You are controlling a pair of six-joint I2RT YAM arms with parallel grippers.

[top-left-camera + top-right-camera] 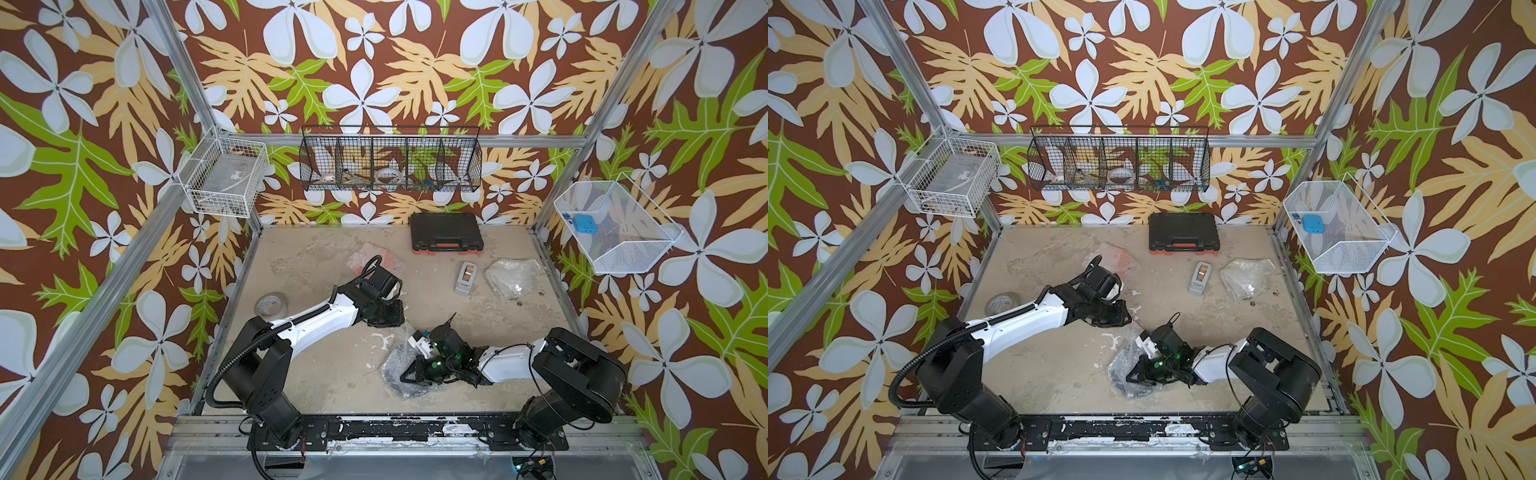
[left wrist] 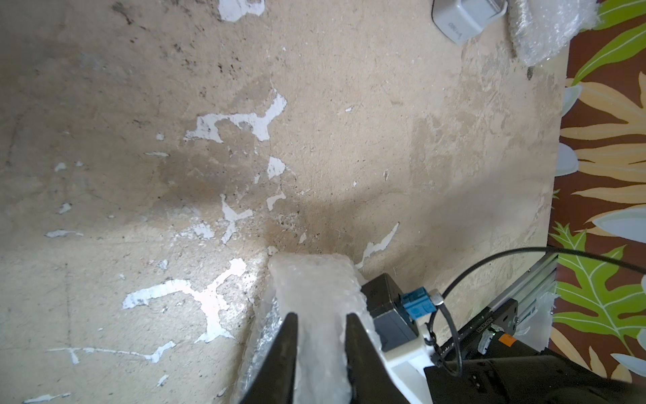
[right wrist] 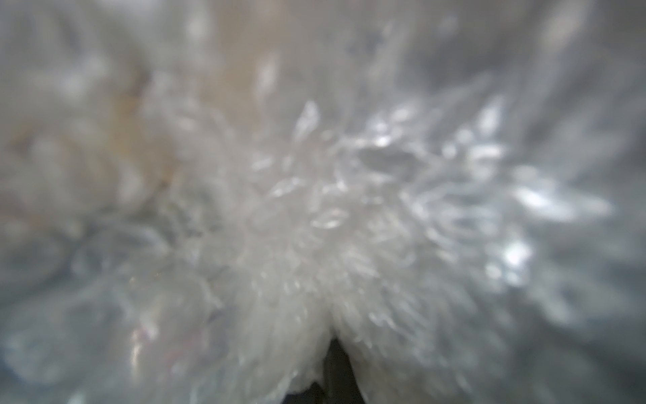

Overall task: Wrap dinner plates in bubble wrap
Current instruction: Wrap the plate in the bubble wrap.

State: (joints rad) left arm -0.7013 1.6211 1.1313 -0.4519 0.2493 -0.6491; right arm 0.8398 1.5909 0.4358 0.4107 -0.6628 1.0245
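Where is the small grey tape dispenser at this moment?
In both top views, the tape dispenser lies on the table's right half, in front of the black case, beside a bubble wrap bundle.

Black case (image 1: 446, 232) at back, grey tape dispenser (image 1: 466, 277), whitish tape roll (image 1: 271, 305), black wire basket (image 1: 390, 160)

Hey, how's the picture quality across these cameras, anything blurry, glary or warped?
Right wrist view: wholly out of focus, bubble wrap pressed near the lens, bright glints. Left wrist view: table sharp, left gripper a dark silhouette, soft shadow beyond it. Both top views: sharp, evenly lit, wide-angle, frame rails splaying outward, glare on the far bubble wrap bundle.
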